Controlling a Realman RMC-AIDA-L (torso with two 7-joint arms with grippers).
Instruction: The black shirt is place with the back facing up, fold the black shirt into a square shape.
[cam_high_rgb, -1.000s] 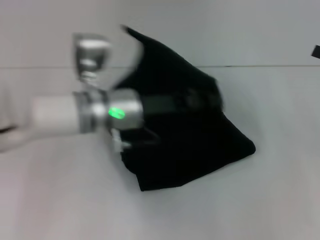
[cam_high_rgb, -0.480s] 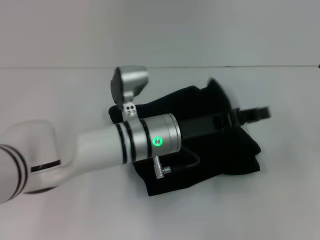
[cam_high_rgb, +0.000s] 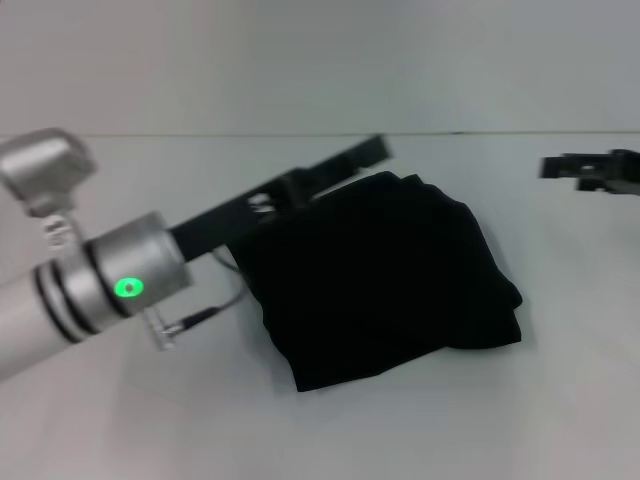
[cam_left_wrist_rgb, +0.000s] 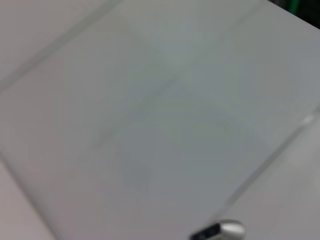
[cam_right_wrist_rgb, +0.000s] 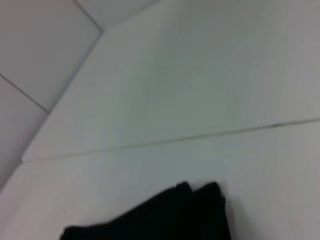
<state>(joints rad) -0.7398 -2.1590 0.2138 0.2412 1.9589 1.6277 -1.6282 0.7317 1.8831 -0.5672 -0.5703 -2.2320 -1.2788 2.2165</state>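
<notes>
Head view first: shirt lies folded into a compact, roughly square bundle on the white table, about in the middle, with its edges a little uneven on the right side; no lettering shows on it. Left arm comes in from the left, silver and white with a green light on its wrist; left gripper reaches out just beyond the far left edge of the shirt; it holds nothing, but if its fingers are apart or together I cannot tell. Right gripper shows at the right edge, well apart from the shirt; it also carries nothing, and its fingers I cannot read either.

Left wrist view: mostly pale wall panels with some faint seam lines, and a small silver-and-black part at the edge; the shirt is not there.

Right wrist view: white table with a thin line across it; one folded corner of the shirt shows as two rounded black lobes resting on the surface; the gripper's own fingers are not visible.
</notes>
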